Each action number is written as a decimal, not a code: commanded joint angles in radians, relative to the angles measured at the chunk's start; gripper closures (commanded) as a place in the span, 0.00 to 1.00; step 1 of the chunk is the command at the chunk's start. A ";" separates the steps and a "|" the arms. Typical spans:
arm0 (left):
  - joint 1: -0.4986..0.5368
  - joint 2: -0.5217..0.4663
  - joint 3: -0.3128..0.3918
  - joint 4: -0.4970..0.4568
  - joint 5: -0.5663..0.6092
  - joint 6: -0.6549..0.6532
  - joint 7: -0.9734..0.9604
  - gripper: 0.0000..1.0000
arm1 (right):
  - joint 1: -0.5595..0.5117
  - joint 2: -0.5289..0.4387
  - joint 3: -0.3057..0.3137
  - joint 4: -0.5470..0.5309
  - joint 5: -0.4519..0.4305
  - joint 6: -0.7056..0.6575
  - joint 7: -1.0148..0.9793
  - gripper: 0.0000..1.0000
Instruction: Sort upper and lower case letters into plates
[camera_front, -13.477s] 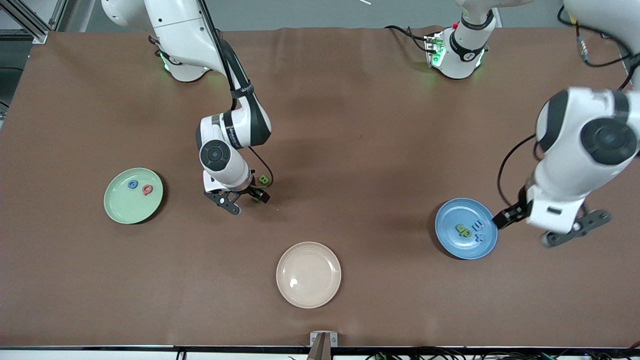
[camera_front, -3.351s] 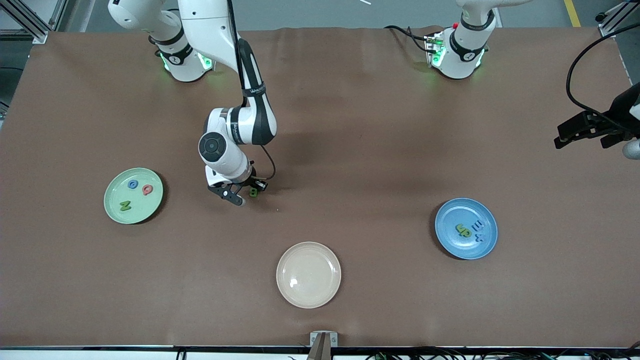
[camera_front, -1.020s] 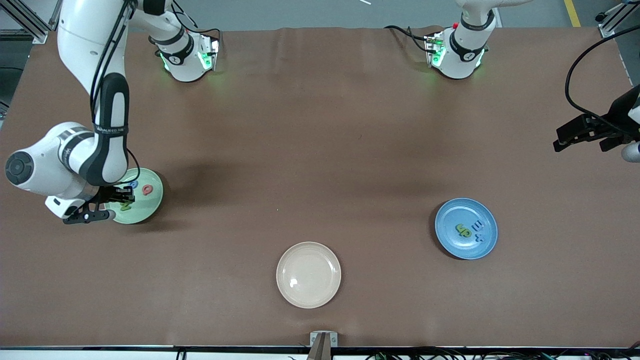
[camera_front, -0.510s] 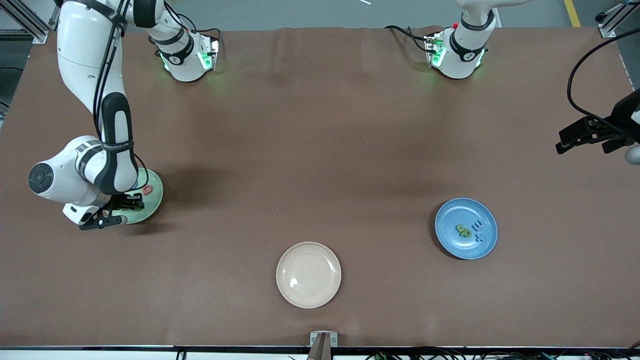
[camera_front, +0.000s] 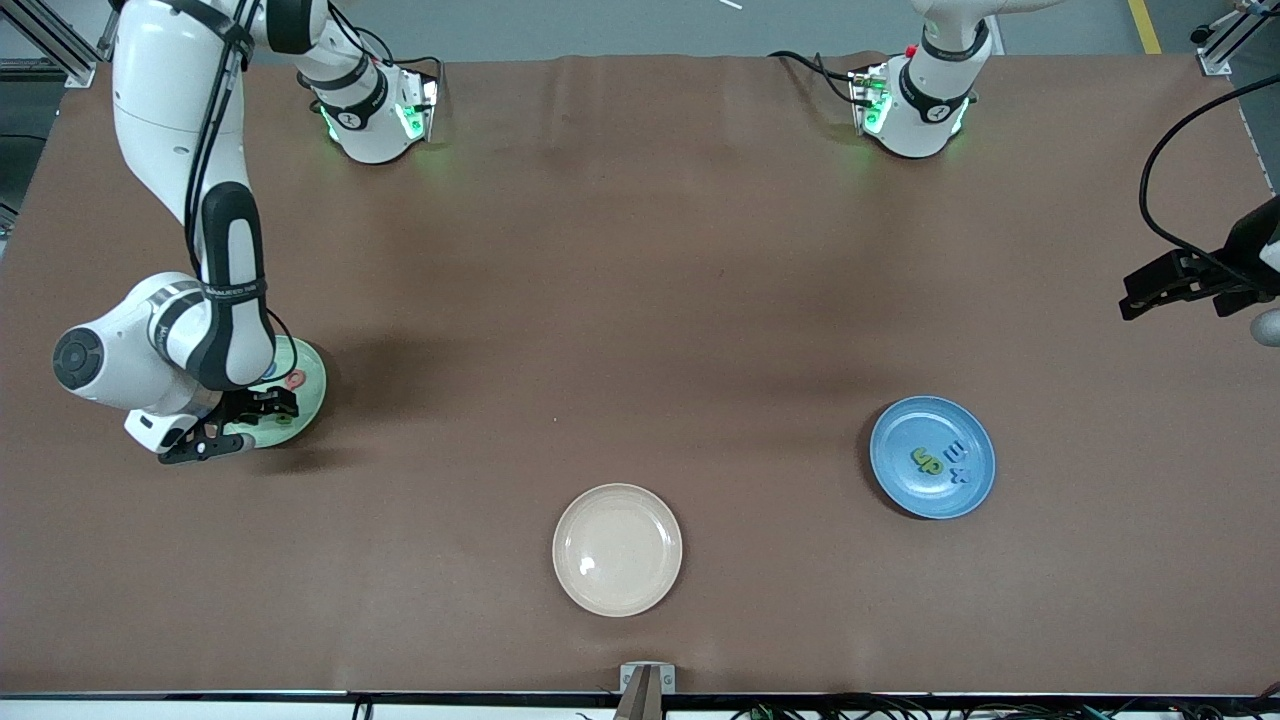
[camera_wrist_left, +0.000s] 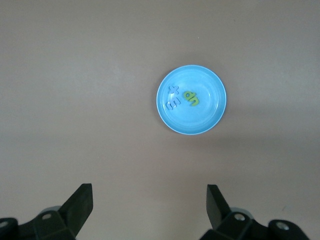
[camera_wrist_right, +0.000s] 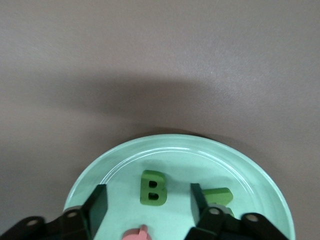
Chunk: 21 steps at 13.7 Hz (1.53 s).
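**Letters sorted into two plates, with the cream plate as landmark**

The cream plate (camera_front: 617, 549) lies near the front camera's edge of the brown table (camera_front: 640, 300) and serves as the reference. Toward the right arm's end of the table from it, and farther from the front camera, sits the mint green plate (camera_front: 310, 385), partly covered by the right arm. The right gripper (camera_front: 232, 425) hangs low over this plate with its fingers (camera_wrist_right: 98, 202) spread apart and holding nothing. The right wrist view shows the green B (camera_wrist_right: 153, 188) lying flat on the plate between those fingers, touched by neither. Just beside it lies the green N (camera_wrist_right: 218, 196), partly hidden by a finger, and the edge of the red Q (camera_front: 295, 379) shows close by. The blue G is partly hidden beneath the arm.

Toward the left arm's end of the table from the cream plate, and slightly farther from the front camera, sits the blue plate (camera_front: 932, 457). It holds the green u (camera_front: 919, 456) and green p (camera_front: 933, 466) side by side, with the blue m (camera_front: 952, 451) and blue x (camera_front: 962, 473) next to them. The left arm waits; the left gripper (camera_front: 1190, 285) hovers over bare table at the left arm's end, fingers (camera_wrist_left: 80, 207) wide apart and empty.
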 joint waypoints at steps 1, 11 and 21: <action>0.002 0.007 0.032 0.015 0.018 0.016 0.005 0.00 | 0.189 -0.071 -0.204 -0.022 -0.013 -0.129 0.020 0.03; 0.002 0.009 0.064 0.015 0.031 0.039 0.018 0.00 | 0.702 -0.059 -0.832 0.313 -0.222 -0.774 0.240 0.01; -0.008 -0.001 0.075 0.015 0.018 0.036 0.008 0.00 | 0.611 -0.059 -0.821 0.373 -0.213 -0.777 0.240 0.00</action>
